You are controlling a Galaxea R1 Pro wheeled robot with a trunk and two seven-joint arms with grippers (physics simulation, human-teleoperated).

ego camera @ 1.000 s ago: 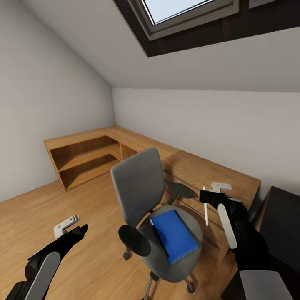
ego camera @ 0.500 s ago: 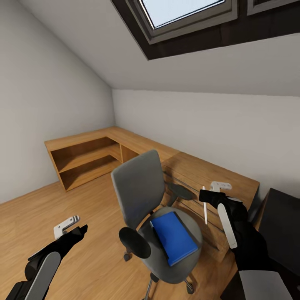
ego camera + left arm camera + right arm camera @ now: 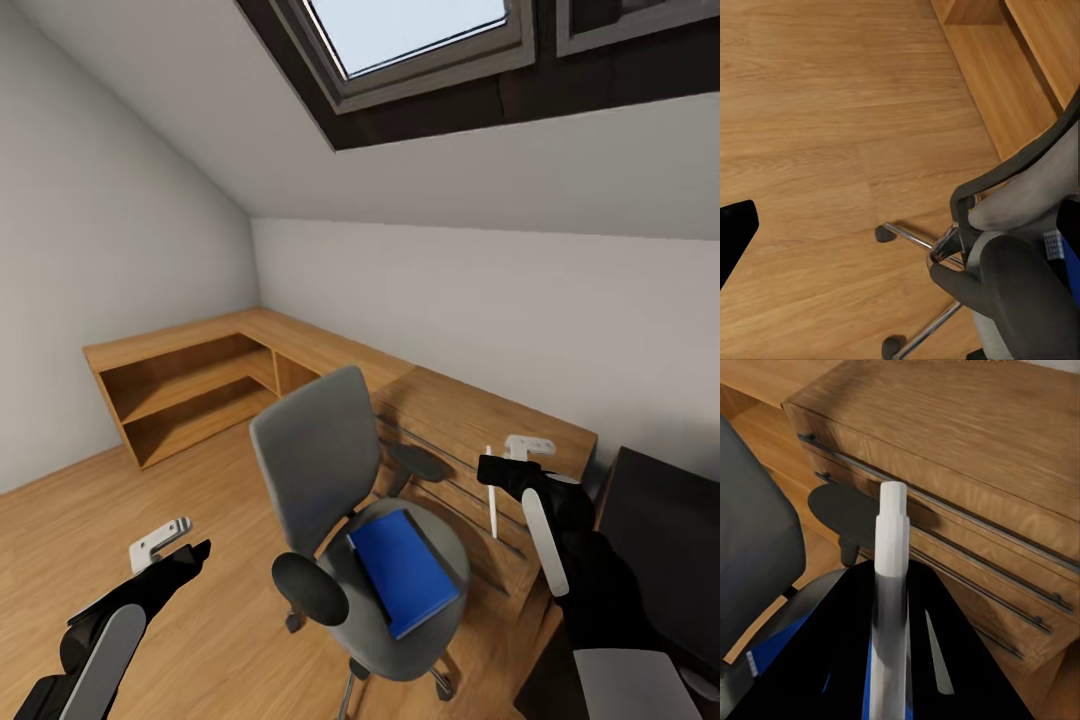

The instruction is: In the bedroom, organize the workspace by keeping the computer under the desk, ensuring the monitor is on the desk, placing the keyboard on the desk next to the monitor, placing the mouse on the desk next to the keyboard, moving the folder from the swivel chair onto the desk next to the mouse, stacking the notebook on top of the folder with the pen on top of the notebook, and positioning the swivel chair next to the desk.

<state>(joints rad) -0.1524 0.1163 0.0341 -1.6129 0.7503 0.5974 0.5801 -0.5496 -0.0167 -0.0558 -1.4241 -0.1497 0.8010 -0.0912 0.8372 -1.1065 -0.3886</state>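
Observation:
The grey swivel chair stands on the wood floor in the middle of the bedroom, with the blue folder lying flat on its seat. To the right of the chair my right gripper is shut on the white pen, which it holds upright above the seat's right edge. The right wrist view has the pen clamped between the black fingers. My left gripper hangs open and empty, low and left of the chair. A corner of the black desk shows at far right. Monitor, keyboard, mouse, notebook and computer are out of view.
A light wooden chest with bar handles stands behind the chair against the wall. Low wooden open shelving fills the left corner. The chair's chrome base and castors sit on open floor. A skylight is overhead.
The camera has swung a little to the right, so chair, chest and shelving sit further left in the picture and more of the black desk shows. Both grippers hold as before.

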